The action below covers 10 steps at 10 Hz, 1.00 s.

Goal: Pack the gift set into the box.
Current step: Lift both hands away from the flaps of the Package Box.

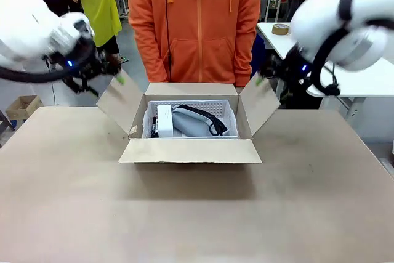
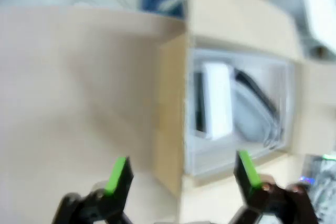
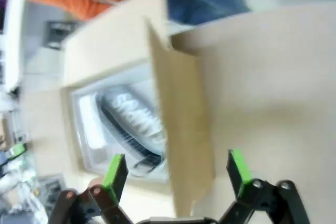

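The gift set [image 1: 191, 120] lay inside the open box [image 1: 191, 151] on the desk [image 1: 184, 214], with the left gripper [image 2: 182, 174] and right gripper [image 3: 176, 167] at its side flaps, both jaws spread and gripping nothing.

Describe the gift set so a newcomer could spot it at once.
On the table sits an open brown box, flaps spread, before a person in an orange hoodie. The gift set lies inside it: an open white perforated basket holding a white box and a grey item with a black strap, the only pale thing against the brown cardboard.
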Tool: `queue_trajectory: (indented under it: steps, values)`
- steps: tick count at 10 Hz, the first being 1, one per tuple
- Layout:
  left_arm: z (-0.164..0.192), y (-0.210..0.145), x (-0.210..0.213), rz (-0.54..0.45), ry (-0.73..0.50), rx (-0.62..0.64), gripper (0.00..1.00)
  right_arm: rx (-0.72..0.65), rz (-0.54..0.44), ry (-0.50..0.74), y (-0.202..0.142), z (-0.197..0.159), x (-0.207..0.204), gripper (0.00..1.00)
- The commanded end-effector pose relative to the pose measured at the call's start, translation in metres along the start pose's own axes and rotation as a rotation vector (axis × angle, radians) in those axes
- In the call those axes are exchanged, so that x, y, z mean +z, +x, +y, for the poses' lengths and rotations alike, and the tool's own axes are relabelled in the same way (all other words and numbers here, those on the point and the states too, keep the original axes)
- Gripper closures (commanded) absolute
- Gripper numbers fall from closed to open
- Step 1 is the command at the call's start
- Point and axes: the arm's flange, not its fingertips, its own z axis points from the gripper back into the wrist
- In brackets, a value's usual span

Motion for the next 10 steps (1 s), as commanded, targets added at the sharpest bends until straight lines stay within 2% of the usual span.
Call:
queue_trajectory:
  steps: [1,3,4,5,6,7,10]
  values:
    - [0.111,-0.003,0.063,0.240,-0.716,0.066,0.00,-0.043,0.182,0.549,-0.015,-0.103,0.085,0.00]
    - [0.177,-0.005,0.074,0.162,-0.965,0.236,0.00,-0.148,0.123,0.780,-0.039,-0.177,0.106,0.00]
    - [0.218,-0.008,0.075,0.081,-1.062,0.302,0.00,-0.268,0.078,0.841,-0.051,-0.220,0.099,0.00]
    - [0.246,-0.010,0.070,0.066,-1.109,0.374,0.00,-0.361,0.052,0.894,-0.057,-0.250,0.088,0.00]
    - [0.252,-0.006,0.058,0.070,-1.068,0.529,0.00,-0.464,-0.012,0.861,-0.057,-0.262,0.077,0.00]
    - [0.230,-0.035,0.102,-0.056,-0.849,0.179,0.00,-0.239,0.004,0.839,-0.073,-0.225,0.125,0.00]
    - [0.230,-0.035,0.102,-0.056,-0.849,0.179,0.00,-0.239,0.004,0.839,-0.073,-0.225,0.125,0.00]
